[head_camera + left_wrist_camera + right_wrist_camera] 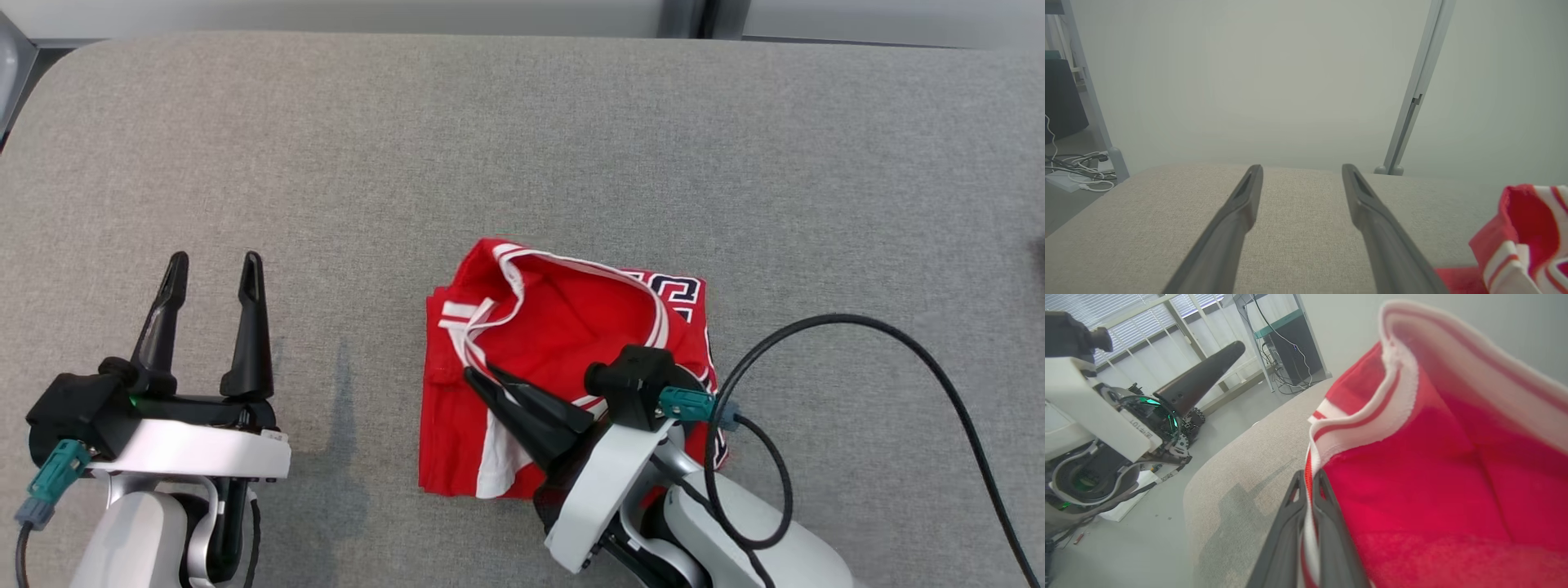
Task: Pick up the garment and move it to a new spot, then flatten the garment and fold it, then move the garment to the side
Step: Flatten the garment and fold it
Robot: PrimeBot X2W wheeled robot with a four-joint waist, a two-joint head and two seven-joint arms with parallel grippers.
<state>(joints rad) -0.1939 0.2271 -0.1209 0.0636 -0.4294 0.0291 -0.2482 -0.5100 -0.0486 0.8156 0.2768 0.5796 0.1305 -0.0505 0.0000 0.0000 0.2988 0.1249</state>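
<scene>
Pale arms, black grippers.
The left gripper (215, 260) at 8 o'clock and the right gripper (478, 372) at 5 o'clock are matt black with long tapering fingers (249, 327), on silver-white forearms (131, 531). Each wrist carries a teal plug (686, 403), and a black cable (898, 331) loops off toward 3 o'clock.

- Support: grey padded surface (522, 147), woven fabric cover, far corners rounded.
- Lying on it: one red garment (563, 343), right of centre, toward the near edge, in a roughly squared bundle.
- Garment edges carry white-and-red striped trim; black-and-white lettering at its far right corner.
- Upper layer raised off the lower, trim curling open.
</scene>
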